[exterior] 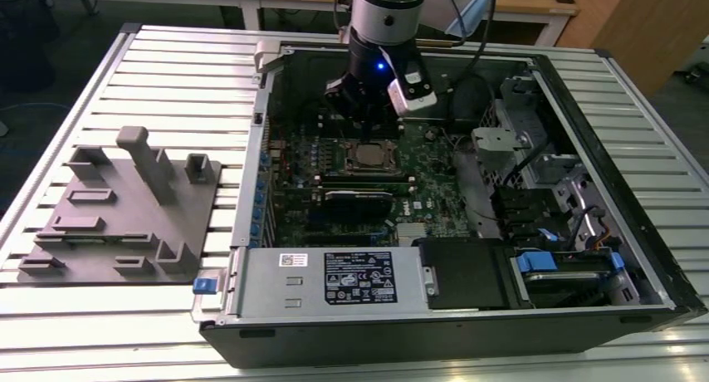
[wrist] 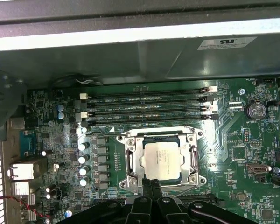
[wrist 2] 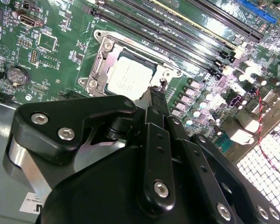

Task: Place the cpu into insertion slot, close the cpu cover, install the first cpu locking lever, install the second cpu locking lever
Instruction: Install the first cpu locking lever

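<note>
The cpu (wrist: 162, 160) lies flat in the insertion slot, its silver top showing in both wrist views (wrist 2: 130, 77) and in the exterior view (exterior: 369, 155). The slot's pin field is hidden under it. The cpu cover (wrist: 130, 161) is down around the chip, its metal frame (wrist 2: 99, 65) lying flat on the socket. My gripper (wrist: 151, 185) is shut, with its thin black fingers together (wrist 2: 155, 95) at the socket's edge, just above the board (exterior: 363, 137). A thin locking lever's hooked end (wrist 2: 162, 83) stands right at the fingertips. I cannot tell whether they pinch it.
Long black memory slots (wrist: 147, 107) run beside the socket. The open computer case (exterior: 249, 191) walls the board in, with a power supply (exterior: 332, 278) and drive bays (exterior: 554, 270) at its near side. A grey fixture plate (exterior: 122, 208) lies at the exterior view's left.
</note>
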